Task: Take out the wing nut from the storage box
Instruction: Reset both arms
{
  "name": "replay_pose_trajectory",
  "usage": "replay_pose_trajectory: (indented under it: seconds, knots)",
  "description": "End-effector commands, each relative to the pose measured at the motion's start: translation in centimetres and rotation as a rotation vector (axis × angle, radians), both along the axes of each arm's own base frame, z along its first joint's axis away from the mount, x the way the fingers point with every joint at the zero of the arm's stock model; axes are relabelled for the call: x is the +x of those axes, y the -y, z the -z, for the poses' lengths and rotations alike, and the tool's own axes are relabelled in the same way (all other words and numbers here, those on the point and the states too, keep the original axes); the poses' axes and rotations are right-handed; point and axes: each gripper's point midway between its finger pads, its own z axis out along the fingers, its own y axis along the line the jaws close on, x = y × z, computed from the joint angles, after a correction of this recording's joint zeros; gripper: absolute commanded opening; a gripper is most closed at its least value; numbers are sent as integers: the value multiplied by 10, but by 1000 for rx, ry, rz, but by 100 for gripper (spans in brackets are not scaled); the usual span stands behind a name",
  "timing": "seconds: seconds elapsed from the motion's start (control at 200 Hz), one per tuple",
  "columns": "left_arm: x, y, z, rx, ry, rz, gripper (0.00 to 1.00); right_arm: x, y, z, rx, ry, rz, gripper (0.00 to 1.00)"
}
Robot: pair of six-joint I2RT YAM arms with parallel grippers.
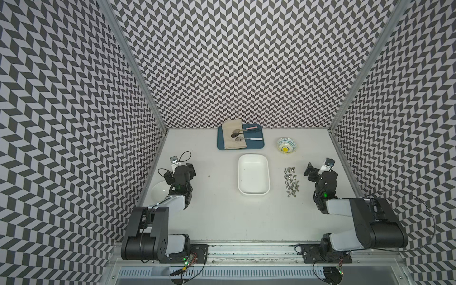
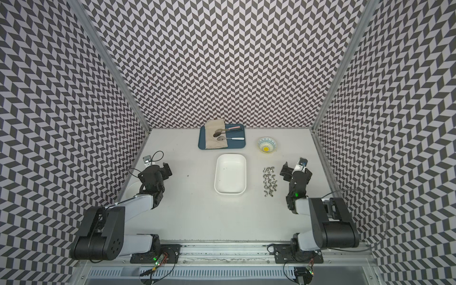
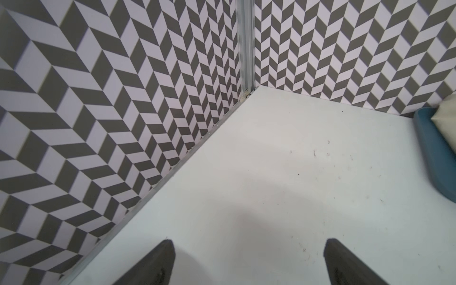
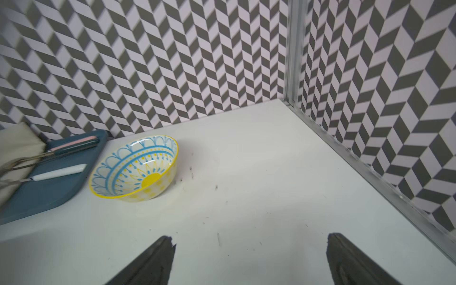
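The white storage box [image 1: 253, 175] [image 2: 230, 172] stands mid-table, and its inside shows only a few dark specks. Several silver wing nuts [image 1: 290, 181] [image 2: 269, 181] lie loose on the table just right of the box. My right gripper [image 1: 309, 170] [image 2: 286, 171] [image 4: 250, 238] hovers right of that cluster, open and with nothing between its fingers. My left gripper [image 1: 191, 170] [image 2: 167, 170] [image 3: 249, 244] sits well left of the box, also open over bare table. Neither wrist view shows the box or the nuts.
A dark-blue tray [image 1: 256, 145] [image 2: 237, 145] [image 4: 49, 192] [image 3: 434, 158] with a beige cloth and spoons stands at the back. A patterned bowl [image 1: 286, 145] [image 2: 267, 144] [image 4: 135, 167] sits to its right. A white dish [image 1: 159, 191] lies under the left arm. Patterned walls close three sides.
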Motion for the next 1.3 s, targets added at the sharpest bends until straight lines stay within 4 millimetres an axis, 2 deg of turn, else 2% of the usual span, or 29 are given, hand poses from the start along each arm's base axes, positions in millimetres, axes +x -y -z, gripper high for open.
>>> replay_pose_trajectory:
  seconds: [0.0, 0.105, 0.245, 0.356, 0.411, 0.621, 1.147, 1.197, 1.257, 1.297]
  knots:
    - [12, 15, -28, -10, 178, 96, 99, -15, -13, -45, -57, 266, -62, 100]
    - [17, 27, -34, 7, 229, 175, 99, -10, -13, -35, -46, 177, -62, 100]
    - [13, 50, -25, 56, 277, 308, 99, -13, -10, -42, -49, 242, -41, 100]
    - [13, 52, -24, 45, 266, 319, 99, 0, -9, -33, -46, 164, -30, 100]
    - [11, 52, -27, 59, 289, 318, 99, 0, -10, -25, -50, 122, -31, 100]
    - [12, 52, -25, 54, 274, 316, 99, 0, -10, -34, -57, 172, -28, 100]
    - [12, 52, -25, 53, 274, 323, 99, -1, -10, -34, -57, 174, -26, 100]
    - [12, 64, -27, 55, 281, 413, 99, -1, -10, -34, -58, 174, -28, 100]
    - [5, 101, -29, 116, 290, 652, 99, -1, -10, -34, -58, 174, -28, 100]
    - [-1, 102, -31, 117, 309, 663, 99, -1, -10, -34, -58, 174, -28, 100]
